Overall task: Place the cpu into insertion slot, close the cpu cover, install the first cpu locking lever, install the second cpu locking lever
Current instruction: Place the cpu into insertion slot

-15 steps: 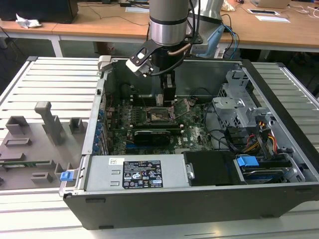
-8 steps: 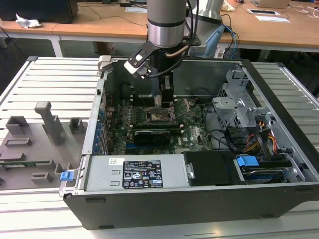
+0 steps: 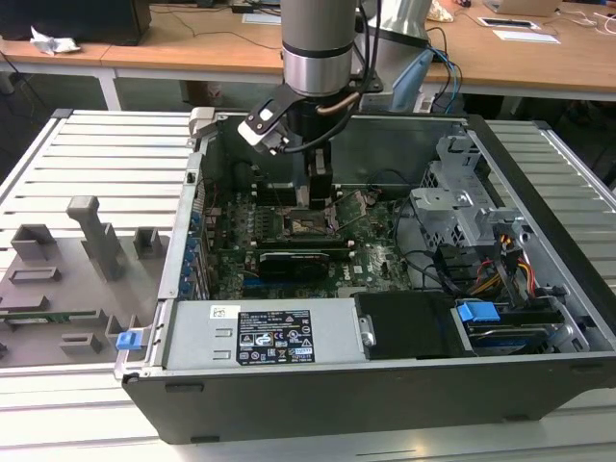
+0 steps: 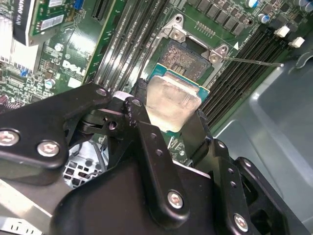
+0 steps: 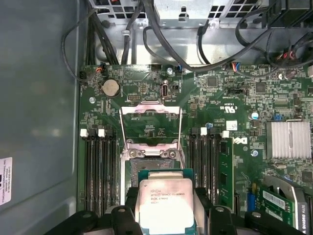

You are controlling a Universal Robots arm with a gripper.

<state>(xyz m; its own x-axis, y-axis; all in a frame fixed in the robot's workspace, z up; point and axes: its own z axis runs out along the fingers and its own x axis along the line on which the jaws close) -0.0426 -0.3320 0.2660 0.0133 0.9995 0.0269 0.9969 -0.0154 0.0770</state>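
Clasping the cpu [image 4: 172, 100] near the insertion slot [image 4: 188, 58], the pincer [image 5: 165, 213] hangs in the case [image 3: 318, 399] — slatted table [image 3: 106, 159] beneath, desks [image 3: 192, 46] behind.

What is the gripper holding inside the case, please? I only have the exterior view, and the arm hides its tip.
Observer: In both wrist views the gripper is shut on the cpu, metal face towards the cameras.
Operator: Is it seated in the insertion slot?
Observer: No. In the second wrist view the insertion slot lies partly uncovered beyond the chip's edge, and the chip is held above it.
Operator: And the cpu cover?
Observer: In the first wrist view the cpu cover is swung open, away from the slot.
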